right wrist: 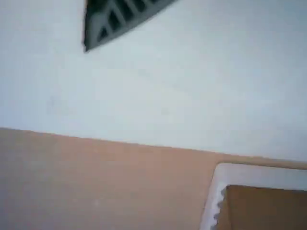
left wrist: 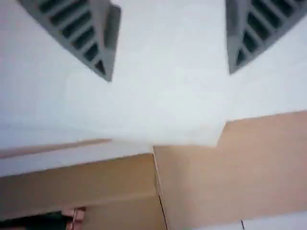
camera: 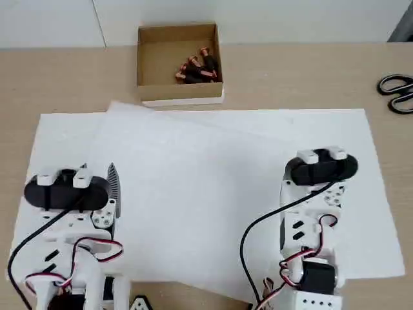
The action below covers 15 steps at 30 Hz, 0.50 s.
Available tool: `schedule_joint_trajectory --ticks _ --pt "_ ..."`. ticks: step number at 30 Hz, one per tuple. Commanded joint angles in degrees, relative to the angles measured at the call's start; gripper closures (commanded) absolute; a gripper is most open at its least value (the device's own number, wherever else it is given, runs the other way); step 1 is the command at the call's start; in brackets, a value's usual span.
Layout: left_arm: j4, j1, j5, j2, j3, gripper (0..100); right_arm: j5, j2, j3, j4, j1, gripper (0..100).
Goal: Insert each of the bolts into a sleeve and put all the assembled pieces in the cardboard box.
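- Far side of the tabletop [camera: 64, 77], centre: 1 cardboard box [camera: 158, 61], open side up, sides roughly square to the tabletop edge.
- In its right half: assembled pieces [camera: 199, 68], one clump, black w/ copper-coloured ends. I make it approx 5, but they overlap, so I can't give an exact no.
- Axes: the pieces lie down on the box floor, none upright. Most long axes slant across the box and a couple cross each other. Which end points where I can't tell for each piece.
- 2 white paper sheets [camera: 226, 181], overlapping, between the box and the arms. The box's near side sits just beside their far edge.
- 2 arms at the near edge, both over the paper, well apart from the box: left arm [camera: 64, 190], right arm [camera: 321, 168].
- left gripper [left wrist: 170, 72]: spread wide, paper showing in the gap, aimed toward the box corner.
- right gripper [right wrist: 120, 19]: over the paper; apart or together, I can't tell.
- 1 pair of scissors [camera: 397, 93], black handles, far right on bare tabletop, off the paper.
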<state>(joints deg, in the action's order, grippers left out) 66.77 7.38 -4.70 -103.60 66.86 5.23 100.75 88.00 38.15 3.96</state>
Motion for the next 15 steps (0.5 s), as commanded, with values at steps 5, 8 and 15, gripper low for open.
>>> schedule_joint_trajectory --ticks 5,8,15 --pt "-1.0 0.1 -0.2 -0.6 5.8 85 0.2 2.8 8.4 -4.9 0.2 76.4" --pt "-0.9 0.1 -0.1 -0.6 10.2 85 0.2 2.7 8.4 -4.9 0.3 76.4" --pt "-1.1 -0.2 0.0 -0.6 18.1 85 0.2 2.4 8.4 2.2 0.3 76.4"
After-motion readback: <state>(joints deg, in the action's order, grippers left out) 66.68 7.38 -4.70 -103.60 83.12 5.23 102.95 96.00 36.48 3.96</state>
